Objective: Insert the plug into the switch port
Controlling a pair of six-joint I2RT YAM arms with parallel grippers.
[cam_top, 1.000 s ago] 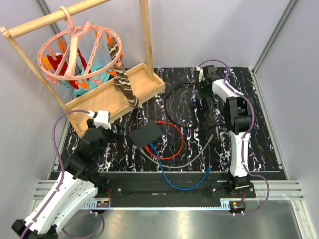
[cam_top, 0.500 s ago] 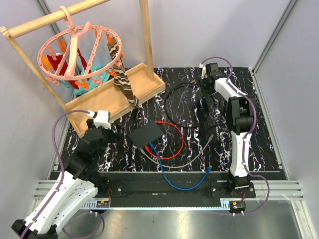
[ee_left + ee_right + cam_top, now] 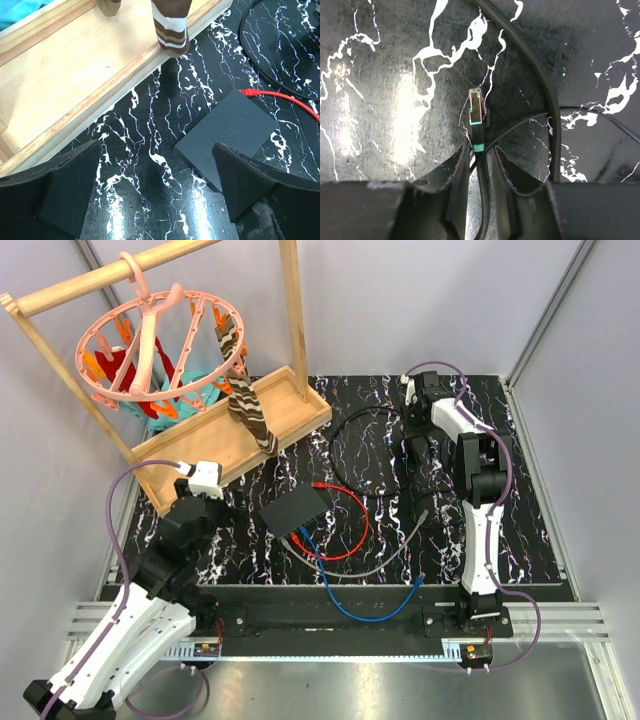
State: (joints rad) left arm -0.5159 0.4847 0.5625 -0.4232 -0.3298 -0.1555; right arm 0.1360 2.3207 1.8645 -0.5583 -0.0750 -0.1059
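Top external view doesn't help much with the plug: it's tucked under the right arm (image 3: 470, 455) at the far right of the table (image 3: 540, 530), black on black, so I can't pick it out there. The switch port (image 3: 300, 530) is also too small to see. All I get is the near-right long edge of the switch (image 3: 297, 508), where the blue cable (image 3: 370, 615) and the grey cable (image 3: 390, 558) run up to the box. The switch sits mid-table, well apart from the plug, with its long axis going lower left to upper right in that view.

Right wrist view is the good one. The plug (image 3: 476, 115) lies flat on the table with its long axis straight up and down in the picture. Its clear tip points away from the camera, and it has teal bands further back. Its cable drops back between the fingers (image 3: 457, 170) and out of sight. A thick cord (image 3: 545, 90) curves past on the right, and a thin wire (image 3: 520, 127) crosses just behind the plug.

The right gripper (image 3: 480, 150) has its jaws down to a narrow slot, hugging the plug's rear end on both sides. I honestly can't tell if they're actually pinching it or just sitting right beside it.

The left gripper (image 3: 155, 150) hangs over the table with its jaws spread wide and nothing in them. In its view the switch shows between the fingers, partly cut off by the right one, with the red plug (image 3: 248, 92) at its far corner.
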